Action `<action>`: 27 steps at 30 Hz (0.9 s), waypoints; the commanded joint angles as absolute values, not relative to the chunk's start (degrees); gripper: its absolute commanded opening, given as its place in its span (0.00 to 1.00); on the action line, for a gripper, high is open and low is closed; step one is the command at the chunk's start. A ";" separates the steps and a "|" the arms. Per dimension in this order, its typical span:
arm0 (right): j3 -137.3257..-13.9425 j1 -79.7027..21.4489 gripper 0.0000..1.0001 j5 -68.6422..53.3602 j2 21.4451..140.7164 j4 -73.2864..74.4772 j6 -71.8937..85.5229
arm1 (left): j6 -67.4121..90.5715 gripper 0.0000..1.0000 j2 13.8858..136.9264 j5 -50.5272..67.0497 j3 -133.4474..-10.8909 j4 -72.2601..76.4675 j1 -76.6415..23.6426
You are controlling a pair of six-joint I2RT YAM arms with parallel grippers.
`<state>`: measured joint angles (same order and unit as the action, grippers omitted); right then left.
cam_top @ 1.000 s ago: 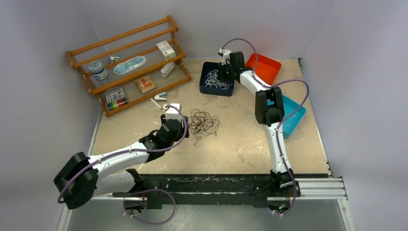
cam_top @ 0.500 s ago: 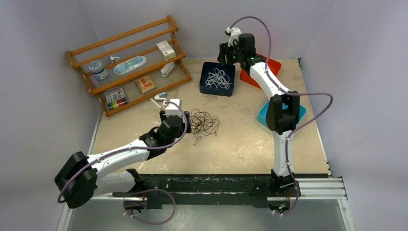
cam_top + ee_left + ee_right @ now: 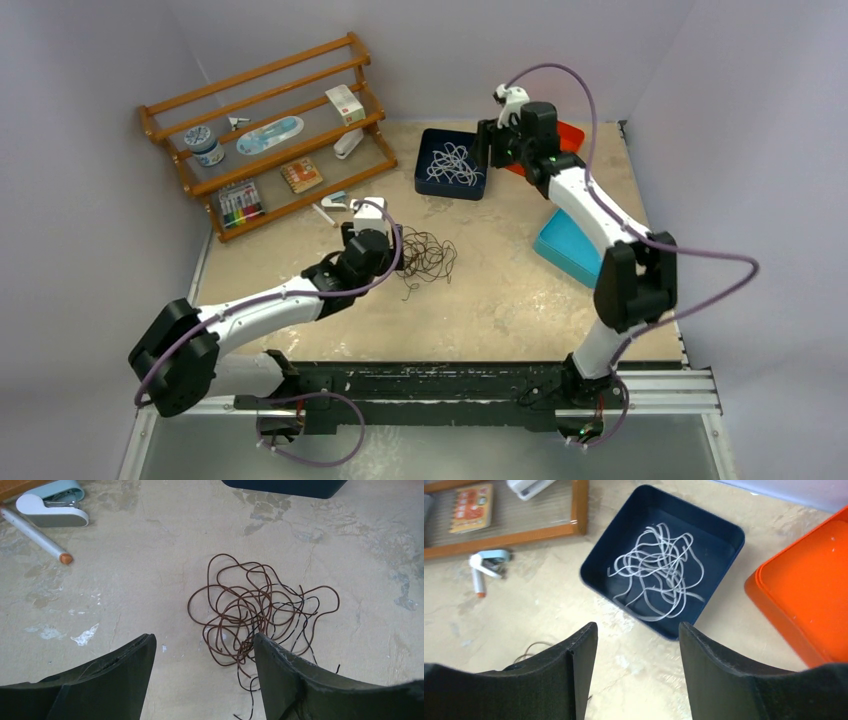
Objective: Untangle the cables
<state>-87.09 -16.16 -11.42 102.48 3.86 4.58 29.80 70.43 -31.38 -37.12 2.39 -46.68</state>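
Right now, your left gripper point(image 3: 202, 647) is released, jaws spread wide and holding nothing. The brown and black cables point(image 3: 255, 615) lie below and beyond its fingertips, and the cables sit in a loose knot on the surface point(image 3: 150, 580). Your right gripper point(image 3: 638, 635) is likewise spread and empty, near the navy tray point(image 3: 719, 540) where the white cables point(image 3: 659, 575) lie tangled.
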 commanded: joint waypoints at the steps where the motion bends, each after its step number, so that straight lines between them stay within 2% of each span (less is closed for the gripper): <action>1: -76.51 -16.26 0.62 -16.06 90.86 -0.18 8.48 | 31.17 0.70 73.90 -29.17 -41.57 4.25 -45.51; 10: -53.91 -16.34 0.61 -24.30 78.67 -4.48 11.42 | 32.07 0.69 83.79 -27.12 -45.23 5.56 -43.54; 17: -47.45 -17.74 0.62 -42.20 81.69 -8.70 7.99 | 33.21 0.70 88.08 -25.76 -45.06 7.16 -42.83; 21: -46.48 -20.54 0.62 -42.64 84.87 -11.80 6.93 | 33.44 0.70 90.04 -23.34 -45.42 8.70 -42.78; 27: -46.11 -22.41 0.61 -36.50 90.32 -17.76 8.83 | 33.05 0.70 92.65 -22.62 -46.46 9.40 -42.74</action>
<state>-46.04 -21.82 -38.37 88.18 -11.03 8.80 32.40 91.64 -23.83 -43.75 6.13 -43.13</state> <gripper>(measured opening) 0.615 0.695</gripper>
